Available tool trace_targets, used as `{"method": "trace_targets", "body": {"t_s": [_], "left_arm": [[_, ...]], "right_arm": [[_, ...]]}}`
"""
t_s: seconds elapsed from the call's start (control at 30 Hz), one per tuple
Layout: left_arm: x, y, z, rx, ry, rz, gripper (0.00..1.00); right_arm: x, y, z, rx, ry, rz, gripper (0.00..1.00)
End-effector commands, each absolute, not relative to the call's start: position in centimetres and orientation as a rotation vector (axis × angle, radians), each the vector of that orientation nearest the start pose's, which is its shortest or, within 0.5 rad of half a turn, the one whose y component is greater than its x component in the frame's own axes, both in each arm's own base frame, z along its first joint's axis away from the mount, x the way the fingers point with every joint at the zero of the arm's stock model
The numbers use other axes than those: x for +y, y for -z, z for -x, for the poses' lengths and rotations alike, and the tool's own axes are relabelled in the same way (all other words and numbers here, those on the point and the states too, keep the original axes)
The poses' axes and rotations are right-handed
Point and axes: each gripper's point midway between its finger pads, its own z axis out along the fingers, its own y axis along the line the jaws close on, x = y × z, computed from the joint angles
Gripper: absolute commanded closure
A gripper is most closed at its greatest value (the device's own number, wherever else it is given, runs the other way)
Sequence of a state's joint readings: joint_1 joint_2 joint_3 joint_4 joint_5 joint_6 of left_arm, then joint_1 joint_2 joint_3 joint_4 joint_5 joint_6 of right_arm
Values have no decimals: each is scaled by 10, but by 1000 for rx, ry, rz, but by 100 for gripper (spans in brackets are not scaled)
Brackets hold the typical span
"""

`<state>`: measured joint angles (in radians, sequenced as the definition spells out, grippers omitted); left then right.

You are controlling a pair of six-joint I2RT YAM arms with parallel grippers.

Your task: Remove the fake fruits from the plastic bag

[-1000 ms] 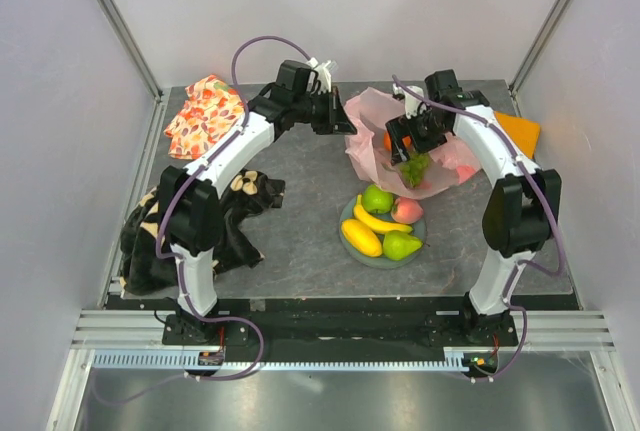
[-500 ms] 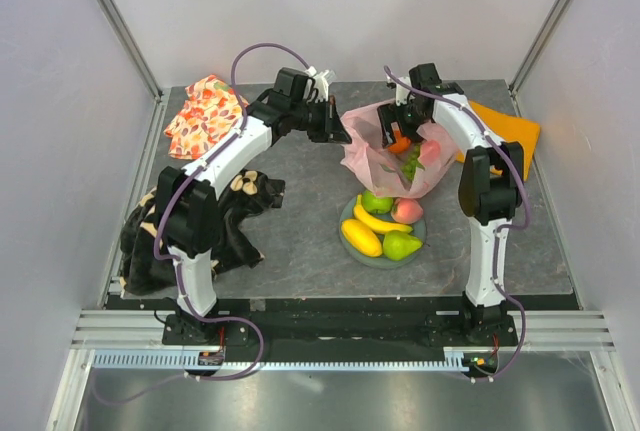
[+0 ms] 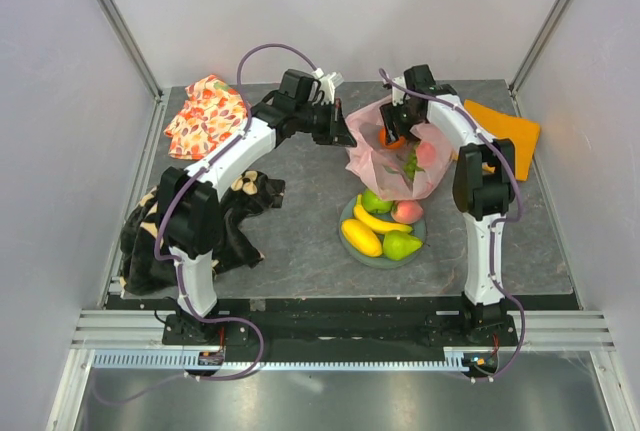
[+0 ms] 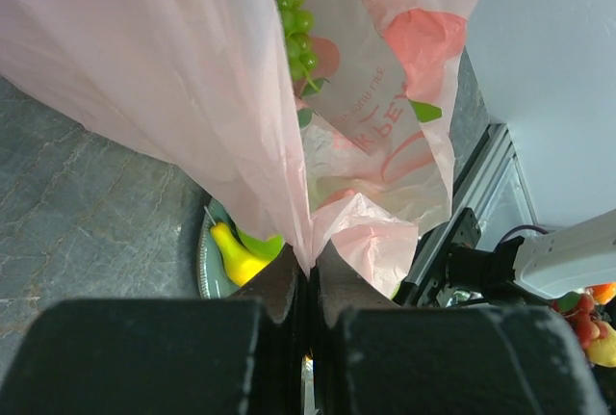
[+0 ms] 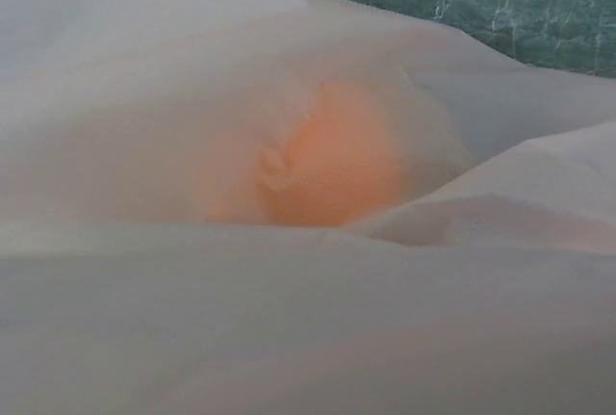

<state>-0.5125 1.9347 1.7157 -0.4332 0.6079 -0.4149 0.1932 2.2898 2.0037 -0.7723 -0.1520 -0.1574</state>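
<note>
The pink plastic bag (image 3: pixel 400 166) lies at the back of the mat, its mouth held up. My left gripper (image 3: pixel 342 133) is shut on the bag's left edge; in the left wrist view the fingers (image 4: pixel 289 285) pinch the pink film (image 4: pixel 192 59). Green grapes (image 3: pixel 410 165) and an orange (image 3: pixel 391 140) show in the bag. My right gripper (image 3: pixel 396 131) is at the bag's mouth by the orange. Plastic covers the right wrist view, so its fingers are hidden; the orange (image 5: pixel 332 165) glows through. A plate (image 3: pixel 348 223) holds a banana (image 3: pixel 378 220), mango (image 3: pixel 361 238), pear (image 3: pixel 401 245), apple (image 3: pixel 376 200) and peach (image 3: pixel 406 211).
An orange floral cloth (image 3: pixel 205 116) lies at the back left. A dark patterned fabric (image 3: pixel 190 221) is heaped at the left edge. An orange cloth (image 3: pixel 505 129) lies at the back right. The plate sits just in front of the bag.
My right wrist has swung back and to the left, from above the bag's front to its mouth. My left gripper has carried the bag's edge slightly toward the front.
</note>
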Motion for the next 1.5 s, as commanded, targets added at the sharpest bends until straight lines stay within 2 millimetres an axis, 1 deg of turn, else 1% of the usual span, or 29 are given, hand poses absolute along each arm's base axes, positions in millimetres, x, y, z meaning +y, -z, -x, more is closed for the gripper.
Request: {"method": "trace_targets", "body": {"t_s": [0.0, 0.03, 0.07, 0.1, 0.13, 0.17, 0.2, 0.23, 0.27, 0.3, 0.33, 0.37, 0.4, 0.43, 0.47, 0.5, 0.53, 0.57, 0.6, 0.63, 0.67, 0.8, 0.87, 0.9, 0.93, 1.03, 1.13, 1.3, 1.47], "left_arm": [[-352, -243, -396, 2167, 1139, -558, 98], [-353, -248, -399, 2151, 1136, -559, 98], [-353, -248, -401, 2149, 1126, -562, 98], [-353, -245, -403, 2152, 1124, -562, 99], [-354, -247, -406, 2145, 1122, -563, 98], [-355, -247, -407, 2143, 1120, -563, 98], [-355, -247, -408, 2142, 1122, -561, 98], [-356, -247, -411, 2139, 1124, -559, 98], [-357, -249, -412, 2137, 1130, -555, 99], [-357, -250, -415, 2133, 1131, -552, 98], [-359, -252, -418, 2124, 1136, -551, 99], [-360, -252, -419, 2122, 1141, -551, 99], [-361, -253, -420, 2118, 1143, -552, 98], [-362, -255, -423, 2111, 1145, -549, 98], [-363, -256, -424, 2108, 1150, -550, 98], [-364, -256, -424, 2105, 1150, -551, 98], [-364, -259, -425, 2097, 1151, -551, 98], [-364, -258, -426, 2099, 1147, -550, 98], [-364, -259, -427, 2096, 1145, -549, 98], [-364, -259, -427, 2095, 1143, -550, 98], [-364, -261, -427, 2092, 1142, -549, 98], [-362, -267, -428, 2071, 1121, -558, 98], [-360, -269, -429, 2063, 1101, -564, 98], [-360, -270, -430, 2054, 1095, -571, 98], [-360, -272, -431, 2051, 1093, -573, 99], [-359, -275, -434, 2037, 1073, -585, 98], [-354, -276, -436, 2030, 1033, -587, 98], [-354, -278, -436, 2018, 1019, -598, 98], [-355, -277, -436, 2018, 1015, -604, 98]], "right_arm": [[129, -160, -508, 2374, -277, 555, 53], [131, -169, -499, 2363, -296, 569, 53], [132, -194, -488, 2326, -309, 577, 53], [134, -191, -469, 2358, -355, 595, 53], [135, -196, -458, 2356, -387, 604, 53], [137, -219, -442, 2312, -412, 619, 53], [137, -212, -424, 2347, -440, 624, 53], [141, -218, -410, 2331, -492, 643, 53], [143, -237, -394, 2286, -514, 665, 53], [143, -228, -377, 2317, -551, 682, 53], [149, -233, -363, 2293, -613, 719, 53], [148, -248, -348, 2239, -611, 762, 53], [149, -238, -331, 2257, -646, 798, 52], [153, -239, -318, 2234, -688, 848, 52], [152, -244, -301, 2192, -678, 943, 52], [152, -238, -289, 2187, -685, 993, 52], [158, -244, -275, 2141, -682, 1064, 52], [158, -238, -264, 2115, -663, 1173, 52], [161, -231, -253, 2113, -664, 1233, 52], [169, -228, -242, 2089, -663, 1314, 52], [171, -224, -236, 2076, -657, 1367, 52], [186, -205, -219, 2045, -694, 1545, 52], [190, -193, -221, 2075, -718, 1583, 51], [191, -188, -223, 2087, -719, 1594, 51], [192, -177, -226, 2120, -729, 1610, 52], [194, -160, -241, 2146, -697, 1622, 52], [194, -149, -252, 2151, -659, 1649, 51], [194, -131, -261, 2188, -647, 1672, 50], [198, -123, -267, 2196, -652, 1650, 48]]}}
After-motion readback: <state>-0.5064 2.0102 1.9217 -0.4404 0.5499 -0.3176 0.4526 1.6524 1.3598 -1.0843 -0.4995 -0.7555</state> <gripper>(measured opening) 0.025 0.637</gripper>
